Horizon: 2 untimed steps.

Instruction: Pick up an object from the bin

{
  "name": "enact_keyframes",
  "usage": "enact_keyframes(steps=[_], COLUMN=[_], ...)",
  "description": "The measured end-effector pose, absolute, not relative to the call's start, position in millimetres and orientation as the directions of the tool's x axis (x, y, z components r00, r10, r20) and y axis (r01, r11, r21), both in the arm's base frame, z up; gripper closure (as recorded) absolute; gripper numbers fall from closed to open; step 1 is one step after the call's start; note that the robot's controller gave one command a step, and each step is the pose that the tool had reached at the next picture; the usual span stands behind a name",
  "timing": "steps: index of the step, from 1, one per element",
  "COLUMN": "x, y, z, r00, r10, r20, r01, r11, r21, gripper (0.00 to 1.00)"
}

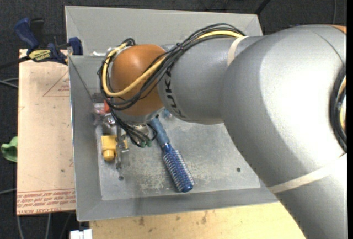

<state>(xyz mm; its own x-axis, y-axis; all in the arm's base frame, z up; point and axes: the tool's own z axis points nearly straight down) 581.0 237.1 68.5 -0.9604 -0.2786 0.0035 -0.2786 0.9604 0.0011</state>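
Bin floor, right side: bare, open.
Centre: blocked by blue hairbrush lying diagonally.
Left wall: crowded by yellow block and red piece.

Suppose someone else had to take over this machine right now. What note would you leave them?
Gripper: low in the left part of the bin, by a small yellow block; no grip can be made out.
Blue hairbrush: flat on the floor beside it.
Red thing: at the left wall.
Done: arm is down in the bin.
Left: grasp one thing, lift it out.
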Motion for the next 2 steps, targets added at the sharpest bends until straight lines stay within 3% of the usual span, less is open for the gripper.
enact_keyframes(steps=[1,2], x=[582.3,571.2], y=[236.8,195.5], z=[71.2,213.6], r00=[-0.961,-0.981], r10=[-0.276,-0.192], r20=[-0.001,-0.011], r01=[-0.276,-0.192], r11=[0.961,0.981], r21=[0.002,0.002], gripper=[1.00,1.00])
